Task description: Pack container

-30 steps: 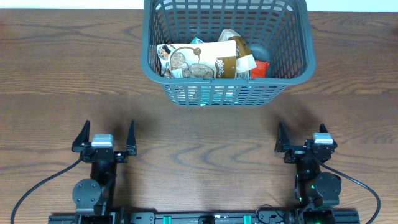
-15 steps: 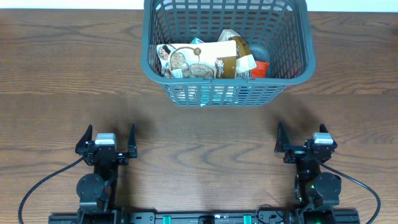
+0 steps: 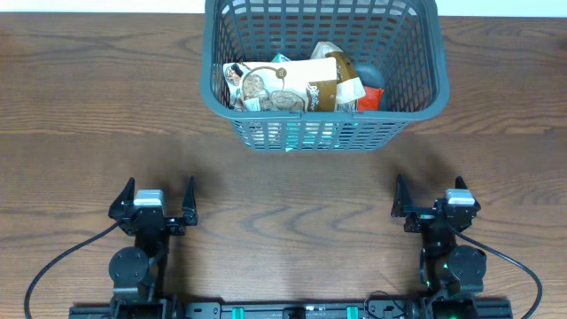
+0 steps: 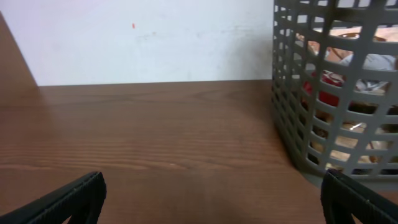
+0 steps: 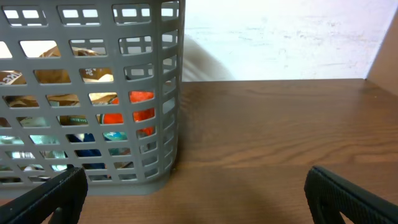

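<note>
We see the container on the tabletop toward the far edge, approx centred btw the two arms. Snack packs lie piled in it, closer to its near wall. The left gripper is by the near edge, left of centre, and the right gripper is opposite, right of centre. The two are well apart, both well short of the container. From the left wrist the container is ahead-right; from the right wrist, ahead-left. A wall stands behind the tabletop.

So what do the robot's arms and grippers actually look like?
Both arms are black. The left gripper and right gripper each have two pointed black fingers around a light grey block. A thin black cable loops from each base.
</note>
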Controlling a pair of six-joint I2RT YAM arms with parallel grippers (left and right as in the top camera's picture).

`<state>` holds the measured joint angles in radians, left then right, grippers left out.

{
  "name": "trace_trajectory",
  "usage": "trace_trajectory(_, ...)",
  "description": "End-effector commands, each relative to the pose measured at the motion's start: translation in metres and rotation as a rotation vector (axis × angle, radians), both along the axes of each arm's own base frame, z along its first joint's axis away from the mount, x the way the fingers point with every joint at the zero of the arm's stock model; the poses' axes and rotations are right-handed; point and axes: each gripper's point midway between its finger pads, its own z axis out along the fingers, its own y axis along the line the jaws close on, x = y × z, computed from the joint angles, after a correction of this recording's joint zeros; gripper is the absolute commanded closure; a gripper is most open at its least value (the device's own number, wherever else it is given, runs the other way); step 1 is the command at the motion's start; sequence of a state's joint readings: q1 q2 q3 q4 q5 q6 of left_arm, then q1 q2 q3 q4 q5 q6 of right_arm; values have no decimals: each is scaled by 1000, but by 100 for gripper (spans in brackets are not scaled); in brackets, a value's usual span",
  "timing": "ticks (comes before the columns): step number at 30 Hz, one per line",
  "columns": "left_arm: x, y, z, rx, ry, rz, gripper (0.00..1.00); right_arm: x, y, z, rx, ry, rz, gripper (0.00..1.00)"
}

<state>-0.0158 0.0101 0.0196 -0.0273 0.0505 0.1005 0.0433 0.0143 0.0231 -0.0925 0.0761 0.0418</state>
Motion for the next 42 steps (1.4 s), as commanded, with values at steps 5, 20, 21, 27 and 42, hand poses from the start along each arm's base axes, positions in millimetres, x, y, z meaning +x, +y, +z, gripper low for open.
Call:
trace_trajectory(5, -2, -16, -15, -64, 48, -77, 1, 0, -1, -1, 10, -3, -5, 1)
trace_trajectory(20, -3, -26, -14, -237, 60, -95, 1, 0, -1, -1, 10, -3, -6, 1)
trace_trajectory(21, -3, -26, -14, -237, 61, -98, 1, 0, -1, -1, 10, -3, -6, 1)
trace_trajectory(27, -3, -31, -14, -237, 63, -119, 1, 0, -1, -1, 10, -3, -5, 1)
trace_trajectory(42, -3, -31, -15, -237, 65, -118, 1, 0, -1, -1, 10, -3, -6, 1)
